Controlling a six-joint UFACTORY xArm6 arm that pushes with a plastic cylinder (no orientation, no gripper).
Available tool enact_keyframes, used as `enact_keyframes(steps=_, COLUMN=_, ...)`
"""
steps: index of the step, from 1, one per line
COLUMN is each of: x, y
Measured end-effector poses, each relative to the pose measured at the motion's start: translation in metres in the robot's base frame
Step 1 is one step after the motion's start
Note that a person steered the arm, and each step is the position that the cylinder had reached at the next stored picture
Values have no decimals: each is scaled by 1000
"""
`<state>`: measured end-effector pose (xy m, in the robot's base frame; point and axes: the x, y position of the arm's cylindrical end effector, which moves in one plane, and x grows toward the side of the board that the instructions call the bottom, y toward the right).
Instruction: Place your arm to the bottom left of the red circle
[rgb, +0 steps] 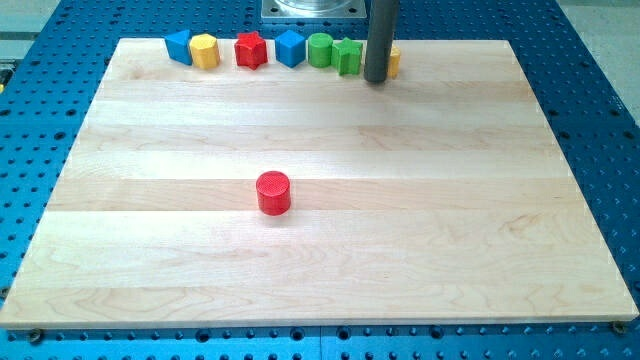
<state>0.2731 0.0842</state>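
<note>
Overall progress: barely begun, judged from present positions; tip (375, 80) well apart from red circle (272, 192).
Red circle: alone near board (480, 250) centre, slightly toward view's left.
Goal spot: bare wood just below-left of red circle; unoccupied.
Tip: at view's top, right of centre, beside green block (347, 56), in front of yellow block (394, 61).
Rod pose: upright, entering from top edge.
Jaws: none fitted; plain rod only.
Remaining: long diagonal travel toward lower left, skirting red circle.

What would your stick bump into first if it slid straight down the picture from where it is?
Probably nothing: below my tip the wooden board looks bare. The red circle sits off to the view's left.
</note>
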Motion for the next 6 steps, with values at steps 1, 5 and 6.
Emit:
enact_keyframes(steps=1, x=0, y=-4)
enact_keyframes(steps=5, x=163, y=-220)
enact_keyframes(steps=6, x=217, y=-241)
